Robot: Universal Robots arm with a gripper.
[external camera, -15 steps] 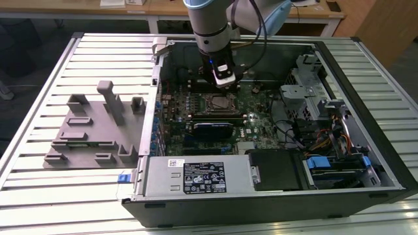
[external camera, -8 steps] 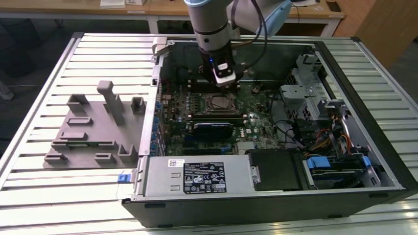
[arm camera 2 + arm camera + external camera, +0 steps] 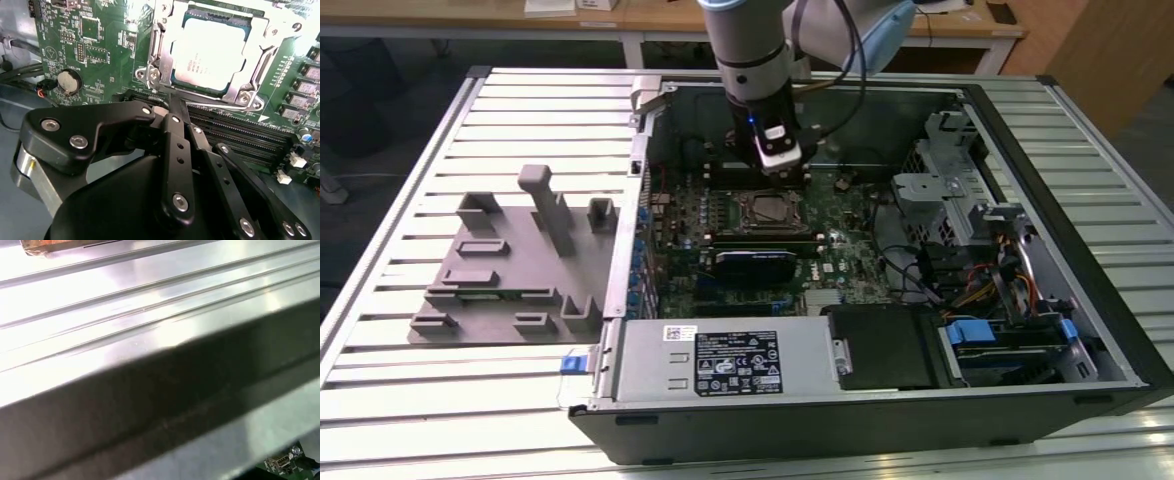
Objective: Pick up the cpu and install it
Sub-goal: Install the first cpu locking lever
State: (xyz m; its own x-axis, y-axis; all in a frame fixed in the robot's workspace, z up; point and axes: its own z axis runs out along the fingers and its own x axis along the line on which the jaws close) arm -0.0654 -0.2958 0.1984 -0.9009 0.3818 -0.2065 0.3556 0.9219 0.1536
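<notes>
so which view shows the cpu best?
The second wrist view: the cpu sits in the socket frame, shiny top in full sight beyond the pincer. In the exterior view it is a small square on the motherboard, below the arm. The first wrist view faces metal rails.

In the second wrist view the black gripper (image 3: 176, 107) covers the near part of the green board (image 3: 100, 45), and its fingers meet at a point whose tip is hard to separate from the metal frame (image 3: 240, 92). The picture's edge cuts the frame's far side. Glare washes out the chip (image 3: 210, 55). In the first wrist view a blurred metal wall (image 3: 150, 405) hides nearly all of the board.
</notes>
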